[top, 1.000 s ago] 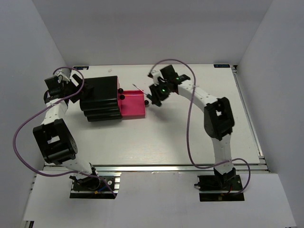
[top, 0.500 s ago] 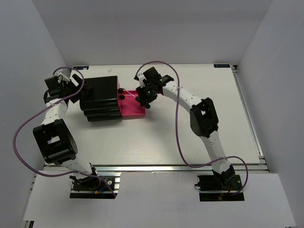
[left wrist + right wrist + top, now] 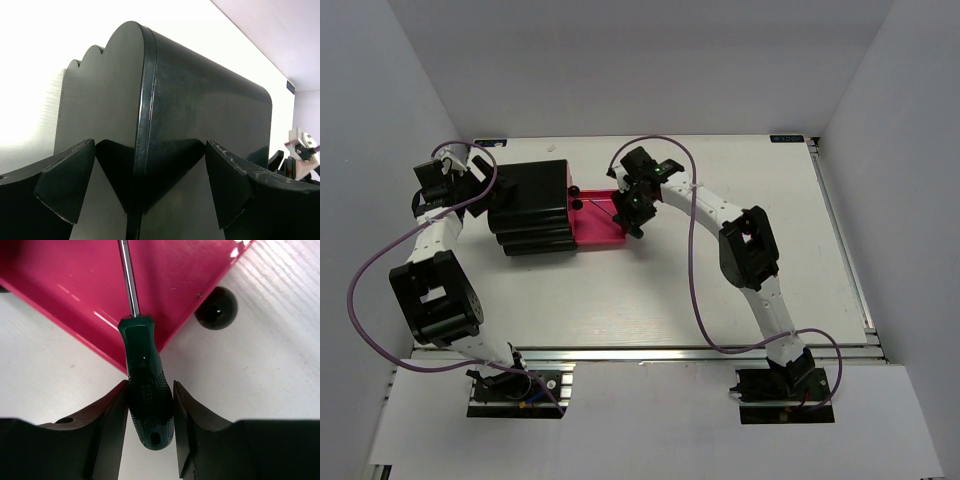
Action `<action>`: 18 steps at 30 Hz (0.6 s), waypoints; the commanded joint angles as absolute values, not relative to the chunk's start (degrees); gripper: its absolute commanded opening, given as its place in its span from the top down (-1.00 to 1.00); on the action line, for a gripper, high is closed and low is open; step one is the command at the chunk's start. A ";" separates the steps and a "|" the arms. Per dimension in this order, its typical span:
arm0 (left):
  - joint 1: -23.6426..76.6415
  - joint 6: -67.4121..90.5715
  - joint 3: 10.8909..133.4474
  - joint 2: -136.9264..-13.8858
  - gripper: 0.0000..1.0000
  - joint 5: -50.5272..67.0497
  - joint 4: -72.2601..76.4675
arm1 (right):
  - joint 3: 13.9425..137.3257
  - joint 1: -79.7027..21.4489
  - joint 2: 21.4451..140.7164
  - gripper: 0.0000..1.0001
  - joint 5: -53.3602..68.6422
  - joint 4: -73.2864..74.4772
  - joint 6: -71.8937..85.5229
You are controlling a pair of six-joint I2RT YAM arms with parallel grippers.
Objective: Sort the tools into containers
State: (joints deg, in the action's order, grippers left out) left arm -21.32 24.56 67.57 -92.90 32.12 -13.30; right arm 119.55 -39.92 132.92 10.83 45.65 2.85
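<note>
My right gripper (image 3: 149,425) is shut on the bigger green-handled screwdriver (image 3: 147,390). Its steel shaft (image 3: 129,280) points over the open magenta-pink drawer (image 3: 175,275), while the handle hangs past the drawer's corner, above the table. In the top view the right gripper (image 3: 626,208) is at the right end of that drawer (image 3: 598,225), which is pulled out of the black cabinet (image 3: 530,205). My left gripper (image 3: 145,185) is open, its fingers (image 3: 65,180) standing either side of the cabinet's rear edge (image 3: 145,100). The slim screwdrivers and the wrench are out of view.
A round black knob (image 3: 216,307) sits at the open drawer's front, just right of the screwdriver. Two more knobs (image 3: 574,191) show on the cabinet's closed drawers. White walls enclose the table on the left, back and right.
My right gripper has carried the screwdriver left, from beside the drawer's right end to over the drawer. The left arm has not moved.
</note>
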 commanded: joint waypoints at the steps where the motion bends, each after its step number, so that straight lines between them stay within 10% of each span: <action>1: -19.69 21.01 64.60 -96.06 -0.93 30.06 -26.98 | 124.01 -41.40 132.71 1.00 11.16 48.33 2.46; 18: -19.77 20.13 63.72 -95.27 -0.93 30.06 -27.51 | 128.06 -42.72 135.17 1.00 10.46 47.73 5.27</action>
State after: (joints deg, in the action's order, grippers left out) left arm -21.32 24.36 67.61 -92.90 32.12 -13.50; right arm 125.75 -42.48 134.65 10.76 48.29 4.12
